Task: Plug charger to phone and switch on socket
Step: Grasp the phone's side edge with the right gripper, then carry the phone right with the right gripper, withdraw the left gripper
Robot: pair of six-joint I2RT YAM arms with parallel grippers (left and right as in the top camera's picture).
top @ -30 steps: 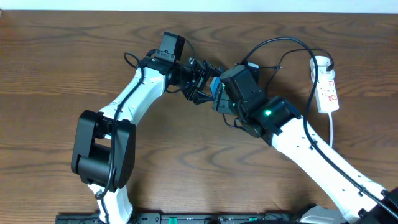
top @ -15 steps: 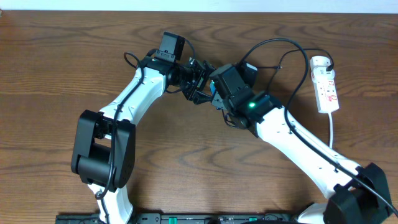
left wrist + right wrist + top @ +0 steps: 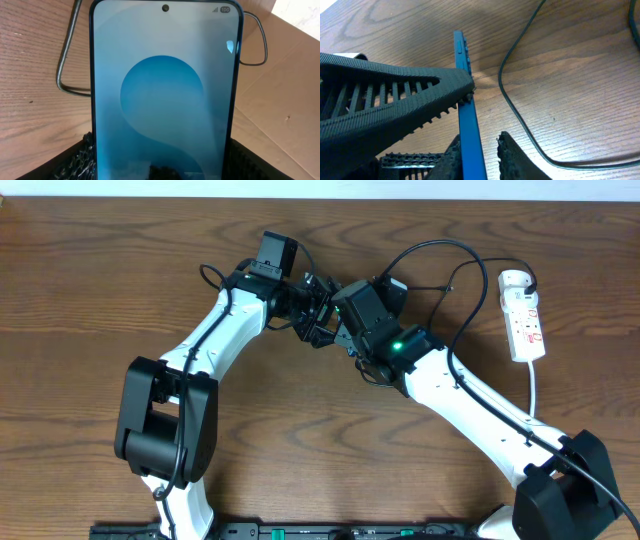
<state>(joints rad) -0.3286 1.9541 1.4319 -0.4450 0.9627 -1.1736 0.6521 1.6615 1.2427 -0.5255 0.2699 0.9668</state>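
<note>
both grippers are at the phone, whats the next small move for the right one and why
Probably close the right gripper on the phone. In the right wrist view its fingers straddle the phone's thin edge with a gap on one side, while the left gripper holds the phone. The charger lies loose on the table, not yet plugged in.

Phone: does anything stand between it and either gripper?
Nothing visible does. The left gripper holds the phone, and the right gripper straddles its edge. The charger cable lies apart on the table, off to one side.
</note>
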